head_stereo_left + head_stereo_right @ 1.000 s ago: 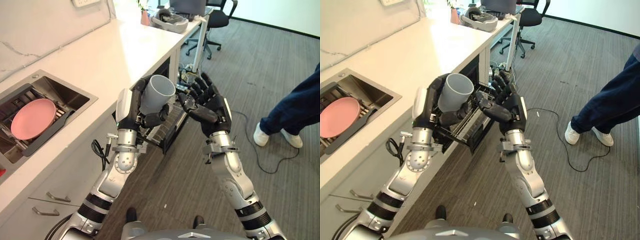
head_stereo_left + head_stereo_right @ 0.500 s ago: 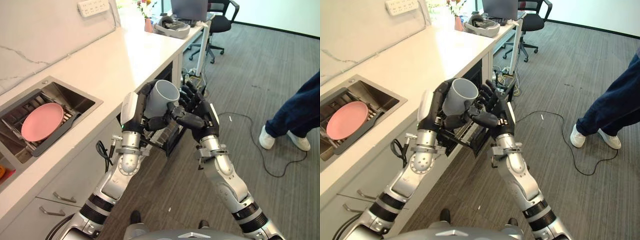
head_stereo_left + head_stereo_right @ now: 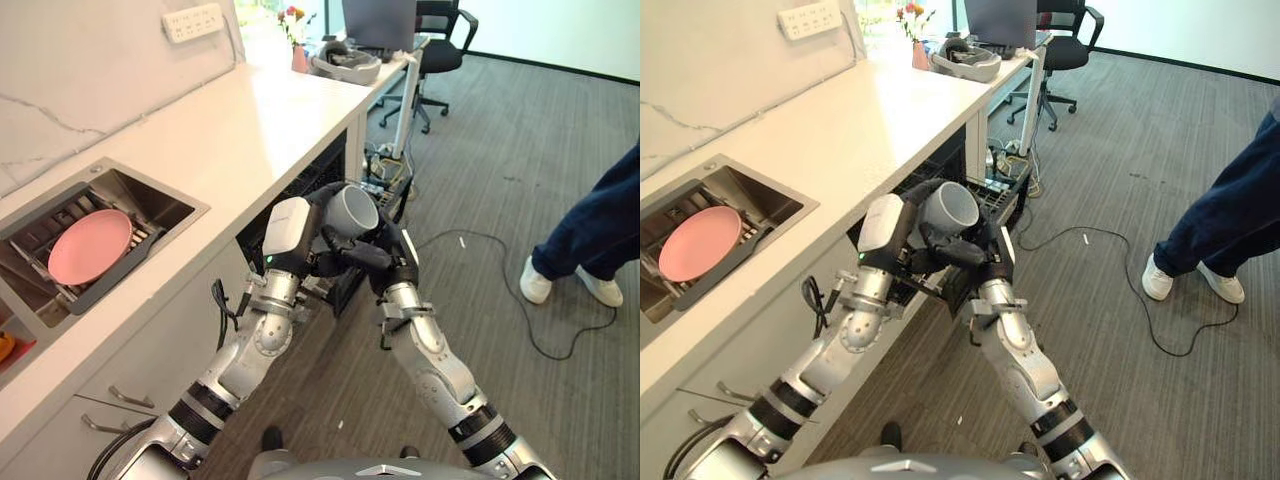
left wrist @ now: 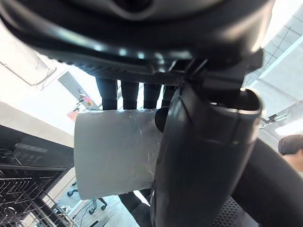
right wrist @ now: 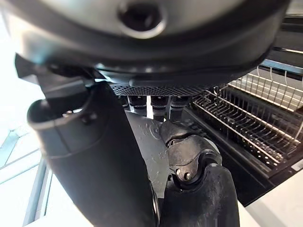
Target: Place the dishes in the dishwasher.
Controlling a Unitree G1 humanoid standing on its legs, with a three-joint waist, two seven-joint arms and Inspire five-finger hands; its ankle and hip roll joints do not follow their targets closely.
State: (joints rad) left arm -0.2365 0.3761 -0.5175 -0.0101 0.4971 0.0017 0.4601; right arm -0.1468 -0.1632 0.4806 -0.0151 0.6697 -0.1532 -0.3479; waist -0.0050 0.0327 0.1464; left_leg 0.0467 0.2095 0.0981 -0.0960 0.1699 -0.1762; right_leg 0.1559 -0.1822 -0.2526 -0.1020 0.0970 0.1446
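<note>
Your left hand (image 3: 300, 235) has its fingers and thumb curled round a grey cup (image 3: 352, 209), which it holds tilted in the air, mouth facing up. In the left wrist view the cup's pale wall (image 4: 116, 149) sits between the row of fingers and the thumb that crosses in front of it.

Your right hand (image 3: 385, 262) is pressed up against the same cup from the other side, just below and beside the left hand, so the two hands meet around it. Its own wrist view shows the thumb and fingers against the cup's grey wall (image 5: 149, 149) (the other hand's thumb also crowds in there), but it is not closed on the cup.

Just beyond both hands, under the edge of the white counter (image 3: 240, 130), the dishwasher's dark wire rack (image 3: 995, 195) stands pulled out; the cup hangs in front of it and slightly above, not touching it.

Well off to the left hand's outer side, a pink plate (image 3: 90, 245) lies in the sink (image 3: 160, 205). A person's leg and white shoes (image 3: 565, 285) show well beyond the right hand, on the carpet.
</note>
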